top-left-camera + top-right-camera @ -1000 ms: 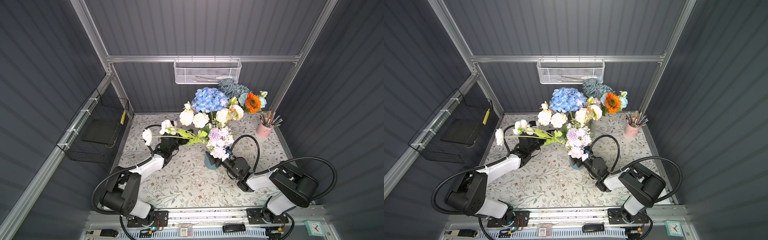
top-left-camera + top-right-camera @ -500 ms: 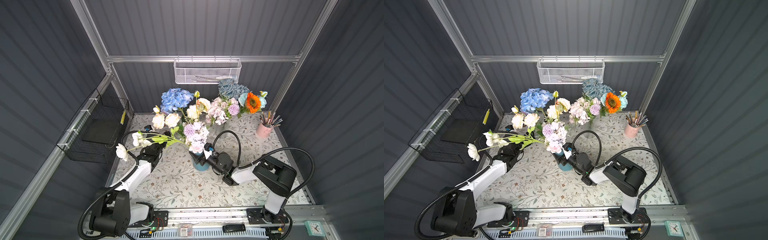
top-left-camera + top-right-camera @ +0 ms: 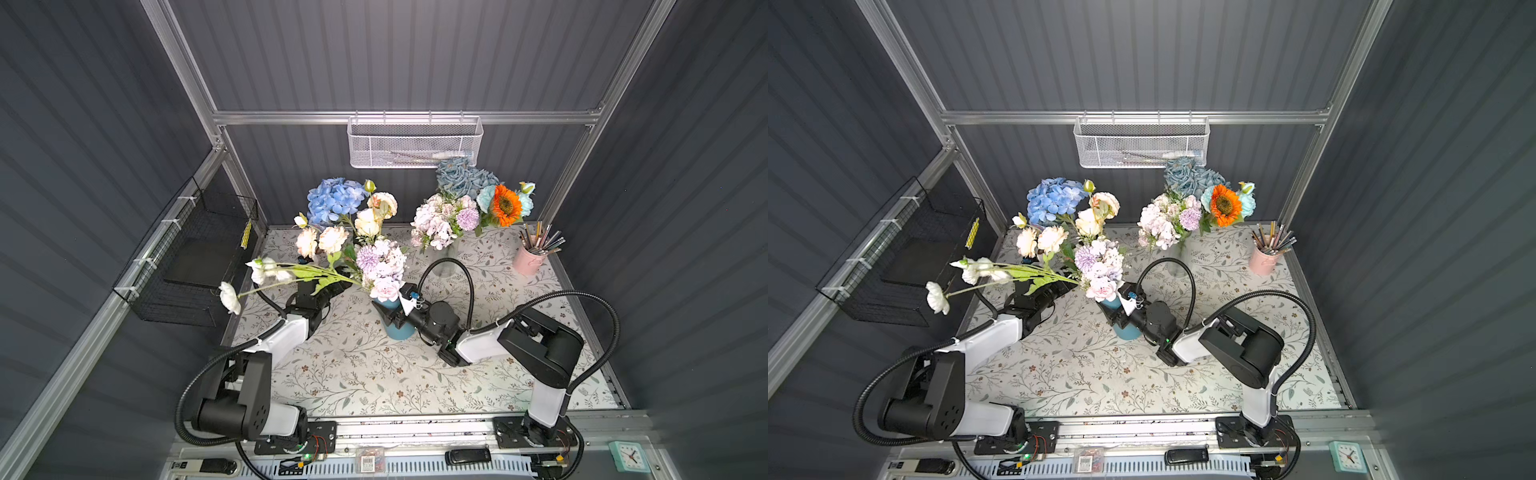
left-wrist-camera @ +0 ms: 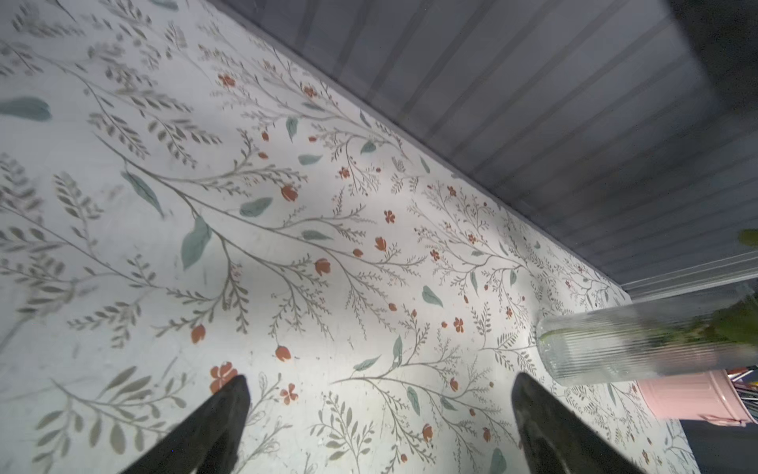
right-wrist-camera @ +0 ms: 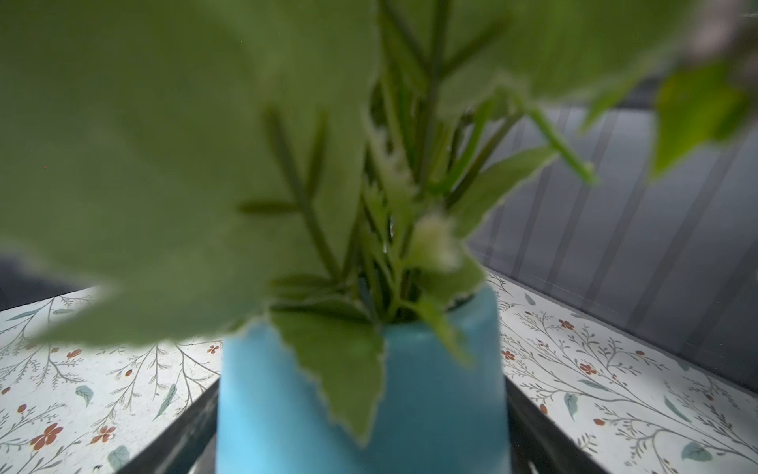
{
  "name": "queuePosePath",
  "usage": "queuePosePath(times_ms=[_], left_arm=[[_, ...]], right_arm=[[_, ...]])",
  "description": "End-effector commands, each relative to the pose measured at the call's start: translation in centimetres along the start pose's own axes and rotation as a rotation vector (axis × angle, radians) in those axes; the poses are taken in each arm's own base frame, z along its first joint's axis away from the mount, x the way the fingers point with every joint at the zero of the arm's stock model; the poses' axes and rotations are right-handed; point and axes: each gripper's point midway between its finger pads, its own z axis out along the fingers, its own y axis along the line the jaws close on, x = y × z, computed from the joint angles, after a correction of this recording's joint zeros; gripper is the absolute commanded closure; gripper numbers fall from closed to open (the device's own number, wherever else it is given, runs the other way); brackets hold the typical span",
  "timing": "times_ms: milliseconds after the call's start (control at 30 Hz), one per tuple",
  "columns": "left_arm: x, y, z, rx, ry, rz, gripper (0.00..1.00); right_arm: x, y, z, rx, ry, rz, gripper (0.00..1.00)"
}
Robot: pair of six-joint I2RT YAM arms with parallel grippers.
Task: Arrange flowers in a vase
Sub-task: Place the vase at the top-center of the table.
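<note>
Standing mid-table in both top views: matte blue cylindrical vase (image 3: pixel 397 331) packed with flowers (image 3: pixel 380 266), namely blue hydrangea, cream-peach and lilac-pink blooms. A white spray leans left over the left gripper (image 3: pixel 330 291). Right gripper (image 3: pixel 389 318) straddles the vase from the right. Far right: ribbed clear glass vase (image 3: pixel 445 268) with a second bunch (image 3: pixel 457 212), and a pink metal pencil cup (image 3: pixel 527 261).

Left wrist is the only view that shows the left gripper's black fingers (image 4: pixel 221 418) spread wide, nothing between them, over the floral-print tablecloth (image 4: pixel 287 246). Glass vase is blurred here.

Right wrist is the only view that shows the right gripper's fingers (image 5: pixel 184 427) clamped on both sides of the blue vase. Serrated fabric leaves and green stems at its mouth, blurred.
</note>
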Motion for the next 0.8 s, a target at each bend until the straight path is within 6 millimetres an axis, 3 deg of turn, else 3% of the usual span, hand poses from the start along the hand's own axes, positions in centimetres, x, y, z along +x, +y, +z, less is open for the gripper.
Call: queuePosePath(times_ms=[0,167,367,567,767], left_arm=[[-2.3,-3.1,-0.4,0.11,-0.048,0.011,0.0],[-3.4,-3.9,-1.3,0.113,-0.054,0.045,0.0],[-4.6,-3.6,-2.8,0.058,-0.088,0.097,0.0],[-4.4,-3.0,-2.6,0.025,-0.075,0.118,0.0],[-4.3,-2.9,-2.4,0.02,-0.075,0.117,0.0]], right_arm=[[-9.1,0.1,0.6,-0.005,-0.288,-0.046,0.77],[-11.4,0.6,3.3,-0.056,-0.371,-0.064,0.78],[-12.6,0.4,6.4,-0.081,-0.434,-0.046,0.77],[-11.9,-0.5,8.8,-0.08,-0.453,-0.041,0.74],[-10.3,-1.3,9.6,-0.071,-0.431,-0.046,0.72]])
